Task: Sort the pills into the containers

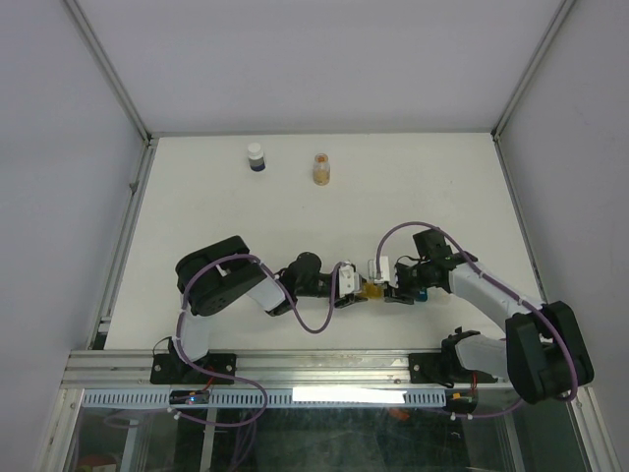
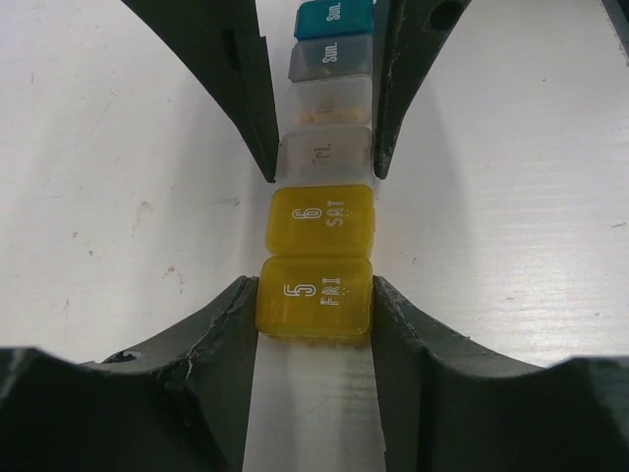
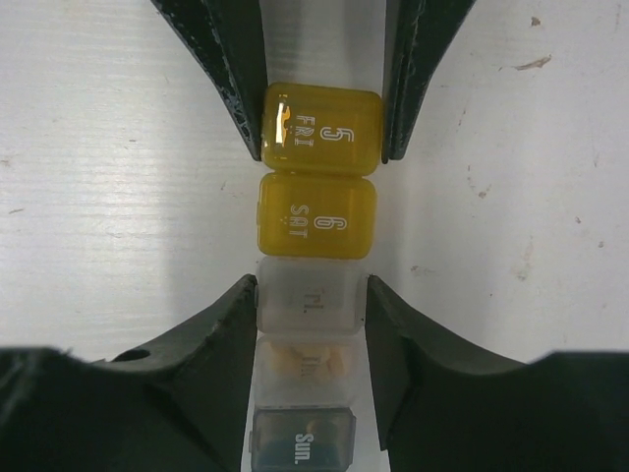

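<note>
The strip of little boxes runs up the white table, its yellow FRI end pinched by the left gripper. Two boxes on, the right gripper clasps a clear one; tan pills show faintly in the next.

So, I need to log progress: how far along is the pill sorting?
Done: tan pills sit in one clear compartment of the container strip. In hand: the left gripper clamps the yellow FRI cell, and the right gripper clamps a clear one. Remaining: the vial at the far edge looks tinted orange; whether it holds pills is unclear.
</note>
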Motion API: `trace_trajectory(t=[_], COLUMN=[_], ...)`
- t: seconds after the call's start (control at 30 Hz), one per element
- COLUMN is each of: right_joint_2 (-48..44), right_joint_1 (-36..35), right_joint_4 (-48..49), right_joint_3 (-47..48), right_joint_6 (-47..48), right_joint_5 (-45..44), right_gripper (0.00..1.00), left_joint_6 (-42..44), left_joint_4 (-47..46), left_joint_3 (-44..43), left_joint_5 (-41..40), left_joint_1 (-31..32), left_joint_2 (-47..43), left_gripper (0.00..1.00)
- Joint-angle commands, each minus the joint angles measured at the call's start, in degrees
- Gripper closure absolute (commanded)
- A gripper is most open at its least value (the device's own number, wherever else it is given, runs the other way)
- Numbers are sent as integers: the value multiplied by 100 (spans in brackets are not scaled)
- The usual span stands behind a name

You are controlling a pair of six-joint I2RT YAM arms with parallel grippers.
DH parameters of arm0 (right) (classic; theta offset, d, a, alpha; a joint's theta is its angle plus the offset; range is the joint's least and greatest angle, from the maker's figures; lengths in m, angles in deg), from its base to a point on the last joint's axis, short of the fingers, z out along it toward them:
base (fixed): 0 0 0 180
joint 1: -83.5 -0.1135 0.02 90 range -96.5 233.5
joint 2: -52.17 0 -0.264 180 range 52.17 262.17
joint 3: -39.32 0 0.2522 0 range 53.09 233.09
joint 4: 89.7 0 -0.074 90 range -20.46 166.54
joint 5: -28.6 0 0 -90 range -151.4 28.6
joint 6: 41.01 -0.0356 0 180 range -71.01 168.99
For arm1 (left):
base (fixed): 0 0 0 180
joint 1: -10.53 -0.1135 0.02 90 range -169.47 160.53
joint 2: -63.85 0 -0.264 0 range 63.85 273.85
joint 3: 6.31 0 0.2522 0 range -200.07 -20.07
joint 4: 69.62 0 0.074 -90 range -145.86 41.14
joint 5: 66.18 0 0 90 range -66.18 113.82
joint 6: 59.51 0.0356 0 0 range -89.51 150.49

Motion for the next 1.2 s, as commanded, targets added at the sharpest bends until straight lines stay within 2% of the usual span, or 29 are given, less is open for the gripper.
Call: trace_trajectory(t=[0.0,0.2,0.53,0.63,0.77,1.03,1.17], right_joint_2=[105,304,397,375,260,260,221], right_joint_1=[-23,359,722,776,854,859,908], right_joint_4=[-12,-525,-861,-735,-539,-569,-381], right_joint_3=[214,488,697,717,645,625,729], right_joint_6=[-210,-102,-97,-317,-499,-459,-994], right_joint_5=[134,526,748,650,584,547,471], right_gripper=[61,67,68,63,48,42,39], left_joint_6=[145,247,340,343,344,342,343], left_joint_4=[171,306,624,624,630,655,673], left_joint_3=[-155,-170,-278,-275,-275,-278,-287], left_joint_5=[223,362,497,506,514,523,523], left_joint_1=[42,42,42,42,42,42,42], left_joint_2=[-3,-13,-17,-26,-22,-31,-34], left_gripper=[69,81,89,89,89,89,89])
